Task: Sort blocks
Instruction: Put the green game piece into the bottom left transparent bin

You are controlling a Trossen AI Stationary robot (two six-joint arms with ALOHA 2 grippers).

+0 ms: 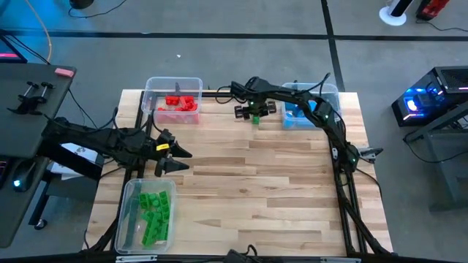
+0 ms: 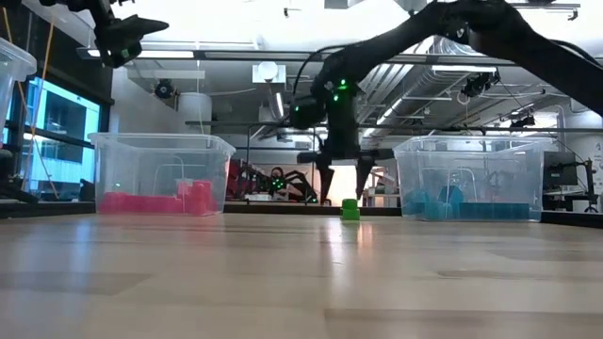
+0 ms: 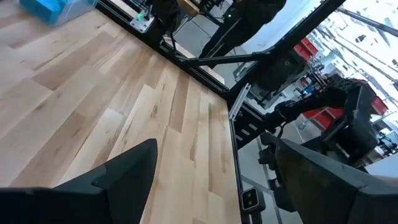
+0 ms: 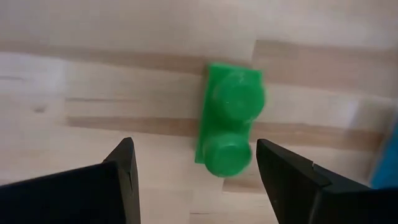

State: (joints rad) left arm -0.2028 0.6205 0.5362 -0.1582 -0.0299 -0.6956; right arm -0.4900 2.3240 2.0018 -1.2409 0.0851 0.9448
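Note:
A single green block (image 4: 229, 121) with two round studs lies on the wooden table (image 1: 263, 190) near its far edge, between two bins; the low view shows the block (image 2: 350, 209) resting flat on the tabletop. My right gripper (image 4: 194, 149) points down just above it, open, one finger on either side and clear of the block (image 1: 256, 119). My left gripper (image 1: 174, 157) hangs open and empty over the table's left part, high above the tabletop (image 2: 122, 38). Red blocks (image 1: 179, 102) lie in the far-left bin, blue blocks (image 1: 296, 115) in the far-right bin, green blocks (image 1: 155, 212) in the near-left bin.
Three clear plastic bins stand on the table: one at the far left (image 1: 153, 86), one at the far right (image 1: 333, 91), one at the near left corner (image 1: 126, 219). Bare wood fills the middle and the near right. Cables run along the right edge (image 1: 344, 183).

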